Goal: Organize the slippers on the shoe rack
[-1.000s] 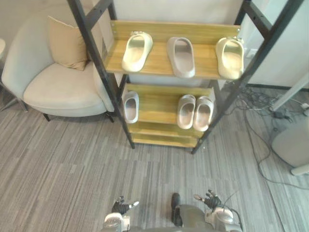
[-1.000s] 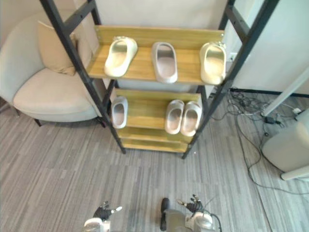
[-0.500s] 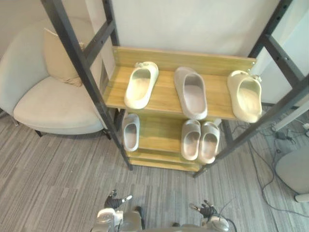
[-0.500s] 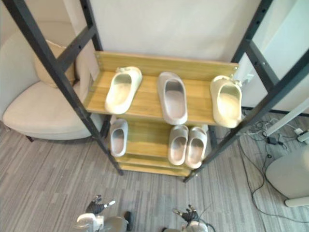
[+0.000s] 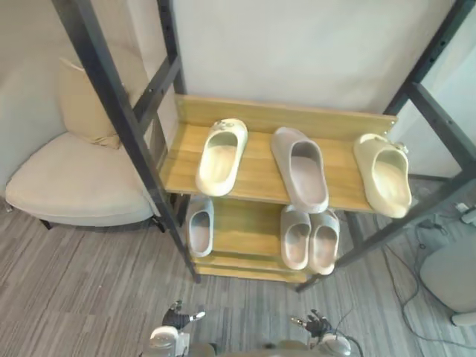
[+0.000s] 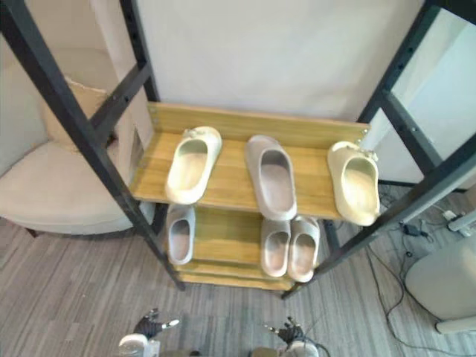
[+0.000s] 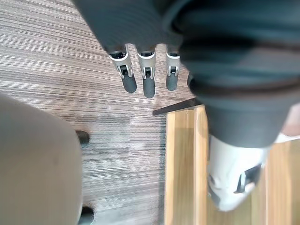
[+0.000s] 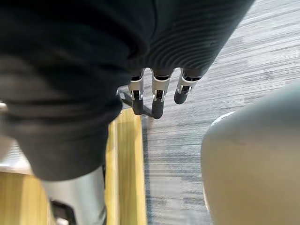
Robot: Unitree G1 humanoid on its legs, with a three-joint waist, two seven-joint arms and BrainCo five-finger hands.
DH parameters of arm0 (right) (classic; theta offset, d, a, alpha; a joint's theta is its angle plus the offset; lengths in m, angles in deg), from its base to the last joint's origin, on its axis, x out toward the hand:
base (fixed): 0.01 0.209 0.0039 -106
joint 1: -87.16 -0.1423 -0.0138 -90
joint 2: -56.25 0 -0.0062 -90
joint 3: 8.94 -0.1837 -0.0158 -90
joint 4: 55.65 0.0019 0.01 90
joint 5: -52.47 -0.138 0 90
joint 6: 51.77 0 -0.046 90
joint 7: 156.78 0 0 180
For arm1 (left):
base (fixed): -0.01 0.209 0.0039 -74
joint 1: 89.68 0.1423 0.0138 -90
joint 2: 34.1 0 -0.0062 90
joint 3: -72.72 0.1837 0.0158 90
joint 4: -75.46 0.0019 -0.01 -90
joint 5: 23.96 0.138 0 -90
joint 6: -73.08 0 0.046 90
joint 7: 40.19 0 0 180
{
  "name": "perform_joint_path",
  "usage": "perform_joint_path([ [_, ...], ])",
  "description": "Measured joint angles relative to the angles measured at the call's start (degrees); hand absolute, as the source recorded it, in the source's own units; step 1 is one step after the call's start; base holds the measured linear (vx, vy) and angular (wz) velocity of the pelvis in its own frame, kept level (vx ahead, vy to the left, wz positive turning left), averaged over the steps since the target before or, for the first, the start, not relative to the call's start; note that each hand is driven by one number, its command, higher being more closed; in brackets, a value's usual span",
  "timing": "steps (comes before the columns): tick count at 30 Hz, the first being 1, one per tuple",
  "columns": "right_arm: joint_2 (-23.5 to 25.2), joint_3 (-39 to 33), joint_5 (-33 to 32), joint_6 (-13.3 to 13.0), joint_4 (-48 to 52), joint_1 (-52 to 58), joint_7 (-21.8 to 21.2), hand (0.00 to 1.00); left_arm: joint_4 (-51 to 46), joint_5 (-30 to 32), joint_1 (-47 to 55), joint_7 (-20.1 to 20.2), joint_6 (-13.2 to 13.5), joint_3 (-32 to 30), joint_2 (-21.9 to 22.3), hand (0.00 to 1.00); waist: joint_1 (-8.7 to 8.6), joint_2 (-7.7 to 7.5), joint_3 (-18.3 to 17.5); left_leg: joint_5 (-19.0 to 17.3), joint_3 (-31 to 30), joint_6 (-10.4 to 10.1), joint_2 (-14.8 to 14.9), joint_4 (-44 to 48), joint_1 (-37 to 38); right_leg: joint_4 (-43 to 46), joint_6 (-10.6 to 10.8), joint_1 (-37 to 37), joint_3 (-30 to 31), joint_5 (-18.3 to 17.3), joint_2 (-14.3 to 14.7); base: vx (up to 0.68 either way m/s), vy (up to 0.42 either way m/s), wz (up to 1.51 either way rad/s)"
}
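The wooden shoe rack [image 5: 259, 172] with black slanted posts stands in front of me. Its upper shelf carries a cream slipper [image 5: 221, 156] on the left, a grey slipper [image 5: 300, 168] in the middle and a second cream slipper [image 5: 385, 174] on the right. On the shelf below lie a single grey slipper [image 5: 199, 230] at the left and a grey pair [image 5: 309, 238] side by side at the right. My left hand [image 5: 176, 319] and right hand [image 5: 317, 325] hang low over the floor, well short of the rack. Both are open and hold nothing, with straight fingers [image 7: 147, 79] [image 8: 157, 99].
A pale armchair [image 5: 71, 182] with a beige cushion [image 5: 80, 103] sits to the left of the rack. A white rounded object [image 5: 448, 274] stands on the striped grey carpet at the right. A light wall backs the rack.
The camera has risen and moved nearer, so the rack looks larger and the upper shelf sits lower in view. The slippers lie as before, and both hands stay low and open.
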Motion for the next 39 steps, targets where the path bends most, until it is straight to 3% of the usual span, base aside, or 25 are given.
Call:
perform_joint_path([
  [3, -0.85, 0.10, 0.96, 0.03, -0.24, 0.16, 0.03, 0.00, 0.89, 0.05, 0.03, -0.01, -0.03, -0.08, 0.93, 0.00, -0.12, 1.18, -0.33, 0.10, -0.05, -0.20, 0.58, -0.77, 0.20, -3.31, -0.63, 1.52, 0.21, 1.52, 1.33, 0.05, -0.070, -0.10],
  [8, -0.70, 0.77, 1.02, -0.06, -0.13, 0.22, 0.13, 0.00, 0.94, 1.04, -0.07, 0.02, 0.00, -0.10, 0.40, 0.00, -0.29, 0.59, -0.18, 0.63, -0.90, -1.06, 1.34, -2.26, 1.00, -7.64, -1.03, 3.54, 0.28, 4.23, 2.47, -0.03, -0.025, -0.03],
  [13, -0.52, 4.80, 0.95, -0.50, 1.57, 0.33, 0.39, 0.00, 0.82, 1.03, -0.13, 0.00, 0.04, -0.05, -0.23, 0.00, -0.30, -0.97, -0.06, 0.86, -0.32, -1.35, 1.04, -2.71, 0.98, -10.15, -0.50, 3.77, 1.37, 6.45, 2.33, -0.08, 0.024, -0.08],
  [17, -0.44, 7.80, 0.98, -0.53, 10.93, 4.01, 0.70, 0.00, 0.89, 1.03, -0.01, -0.21, -0.03, 0.07, -0.53, 0.00, -0.95, -1.07, -0.17, 1.15, 0.91, -0.97, 0.43, -3.28, 1.02, -10.80, 0.08, 3.48, 2.83, 7.34, 1.88, -0.04, 0.057, -0.19],
  [27, -1.65, 6.43, 4.37, -2.10, 50.61, 14.35, 0.66, 0.00, 0.60, 1.23, 0.13, -0.45, 0.00, 1.23, -0.71, 0.00, -1.71, -1.20, -0.27, 1.27, 2.31, -0.89, 0.29, -4.06, 0.94, -12.78, 0.32, 2.77, 4.69, 8.50, 2.05, 0.01, 0.007, -0.08],
  [39, -1.96, 2.18, 8.37, -5.10, 72.19, 15.43, 0.69, 0.00, 0.58, 3.33, 0.61, 0.05, 0.16, 2.37, -0.59, 0.00, -2.30, -0.16, -1.28, 0.98, 3.25, -1.13, 0.55, -4.06, 0.72, -12.75, 0.23, 1.92, 6.09, 8.63, 2.40, -0.01, -0.008, -0.06],
])
